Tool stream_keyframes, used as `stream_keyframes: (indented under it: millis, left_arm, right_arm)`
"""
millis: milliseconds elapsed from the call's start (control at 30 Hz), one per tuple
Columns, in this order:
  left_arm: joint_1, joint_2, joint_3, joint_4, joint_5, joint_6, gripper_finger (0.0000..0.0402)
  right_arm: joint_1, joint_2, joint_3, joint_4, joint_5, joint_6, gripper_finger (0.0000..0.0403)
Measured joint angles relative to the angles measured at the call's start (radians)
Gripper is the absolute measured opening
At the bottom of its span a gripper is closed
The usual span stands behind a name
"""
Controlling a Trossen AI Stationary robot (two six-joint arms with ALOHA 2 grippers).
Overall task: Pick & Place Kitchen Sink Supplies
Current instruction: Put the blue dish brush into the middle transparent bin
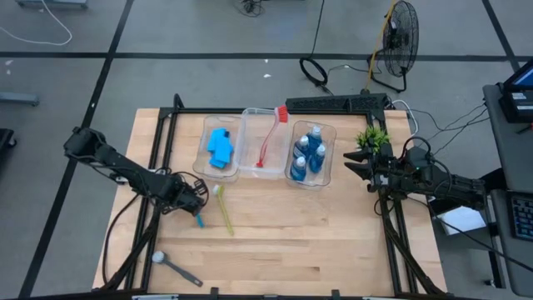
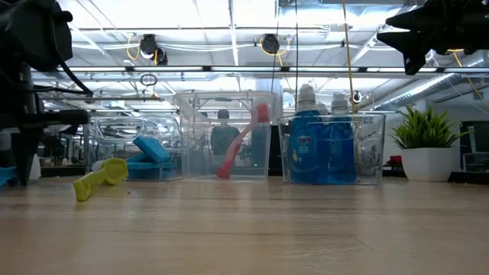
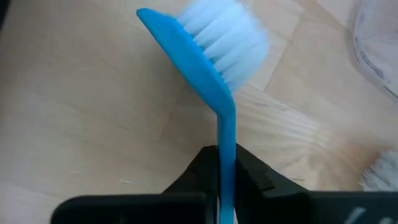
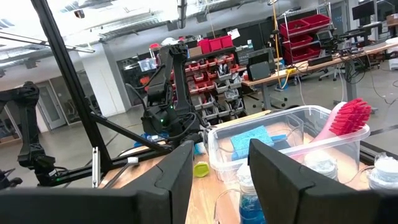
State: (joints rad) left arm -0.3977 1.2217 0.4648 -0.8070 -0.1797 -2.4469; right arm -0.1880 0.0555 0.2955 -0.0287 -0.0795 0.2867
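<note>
**Left gripper clamping the blue brush**

I'm seeing the left gripper closing tight on the blue long-handled brush at the table's left, beside the yellow-green brush. The right gripper, jaws spread and holding nothing, is hovering right of the clear plastic bin of blue-liquid bottles.

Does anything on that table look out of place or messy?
Mostly tidy, but the red brush leans slanted in the middle bin, head over the rim. A yellow brush and grey brush lie loose on the table.
</note>
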Motion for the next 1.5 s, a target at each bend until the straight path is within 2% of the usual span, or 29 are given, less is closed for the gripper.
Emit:
stream_keyframes:
  millis: [100, 233, 433, 767, 933, 1000, 1167, 1367, 1500]
  left_arm:
    - [-0.016, 0.0, 0.0, 0.001, 0.002, -0.006, 0.002]
    - [-0.043, 0.0, 0.005, -0.01, 0.026, -0.02, 0.0037]
    - [-0.081, 0.002, 0.07, -0.024, 0.051, -0.019, 0.0017]
    - [-0.17, 0.002, 0.299, -0.285, 0.072, -0.012, 0.0019]
    - [-0.226, 0.002, 0.411, -0.334, 0.069, 0.087, 0.0019]
    - [-0.254, 0.002, 0.446, -0.329, 0.016, 0.16, 0.0019]
    - [-0.324, -0.004, 0.472, -0.206, -0.247, 0.356, 0.0019]
    - [-0.395, -0.008, 0.472, 0.171, -0.592, 0.846, 0.0019]
    - [-0.411, -0.007, 0.472, 0.344, -0.712, 1.056, 0.0019]
  right_arm:
    - [0.0, 0.0, 0.0, 0.0, 0.0, 0.0, 0.0141]
    - [0.0, 0.0, 0.0, 0.0, 0.0, 0.0, 0.0141]
    - [0.0, 0.0, 0.0, 0.0, 0.0, -0.001, 0.0141]
    - [0.0, 0.0, 0.0, -0.001, 0.0, -0.001, 0.0141]
    - [0.0, 0.0, 0.0, -0.001, 0.0, -0.001, 0.0141]
    - [0.0, 0.0, 0.0, -0.001, 0.0, -0.001, 0.0141]
    - [0.0, 0.0, 0.0, -0.001, 0.0, -0.001, 0.0141]
    - [0.0, 0.0, 0.0, -0.001, 0.0, -0.001, 0.0141]
    - [0.0, 0.0, 0.0, -0.002, 0.0, -0.001, 0.0141]
